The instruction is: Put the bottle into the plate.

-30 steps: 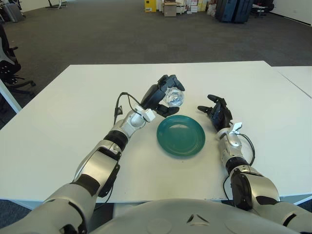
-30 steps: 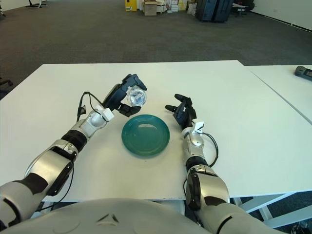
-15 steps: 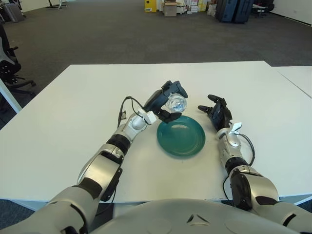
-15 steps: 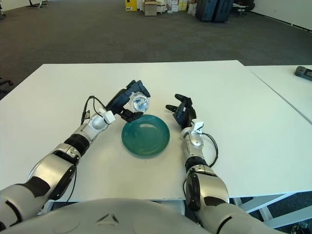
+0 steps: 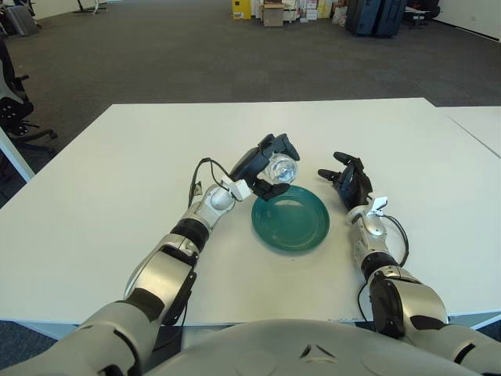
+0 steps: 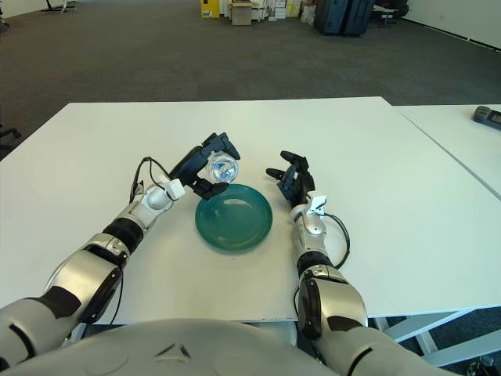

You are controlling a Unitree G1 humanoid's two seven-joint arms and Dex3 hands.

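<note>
Left hand [image 5: 266, 166] has dropped and pulled in a touch since a second ago: it was higher and further out over the table [image 5: 117, 172], now it's lower but still well above the table, by the far-left rim of the plate [image 5: 290, 219]. Change over the last half second is small, mostly a slight settle downward.

Bottle [image 5: 280, 168] is clamped in that hand, fingers wrapped round it, one end pointing roughly at the camera. It's clear and looks empty, so light, but likely slick. Bottle is off the table, hanging over the plate's far-left edge rather than its middle. The lower finger isn't touching the rim; it's well above it.

Right hand [image 5: 351, 181] shows just right of the plate, fingers loosely spread, holding nothing. No visible shift across the frames.

Plate is green, nothing in it, flat on the table between the two hands.

My read: carry phase is nearly done, placement isn't. Next move needs a short shift toward the robot and right to get over the plate's centre, then lower and let go. Risk: releasing from here puts the bottle on the rim, and a round bottle could roll off onto the table.
</note>
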